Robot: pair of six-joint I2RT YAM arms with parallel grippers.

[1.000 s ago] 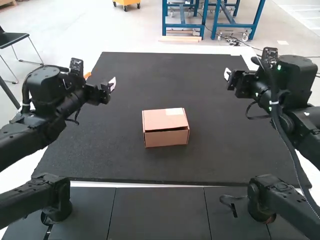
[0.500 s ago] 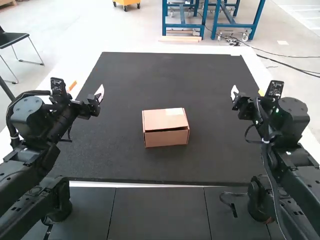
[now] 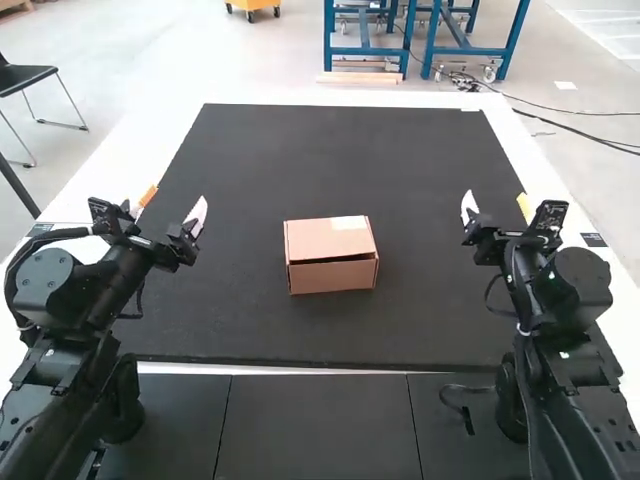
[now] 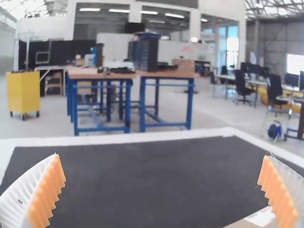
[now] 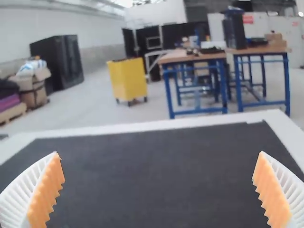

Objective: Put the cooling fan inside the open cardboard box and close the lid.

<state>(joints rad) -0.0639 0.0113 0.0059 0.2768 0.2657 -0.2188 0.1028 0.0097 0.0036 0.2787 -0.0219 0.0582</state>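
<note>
Pulled back and down since earlier: left gripper (image 3: 172, 207), right gripper (image 3: 495, 210), both spread wide; closed cardboard box (image 3: 331, 254) between them, well apart

Cardboard box (image 3: 331, 255): plain brown, with a white label (image 3: 349, 223) on its top. Mat (image 3: 340, 160): uniform black, bordered by the white table (image 3: 300, 369). Left gripper (image 3: 173, 205) and right gripper (image 3: 496, 208): white ribbed fingers (image 4: 19, 204) with orange saw-toothed pads (image 4: 47, 190). Left arm (image 3: 70, 285) and right arm (image 3: 565, 290): black.
</note>
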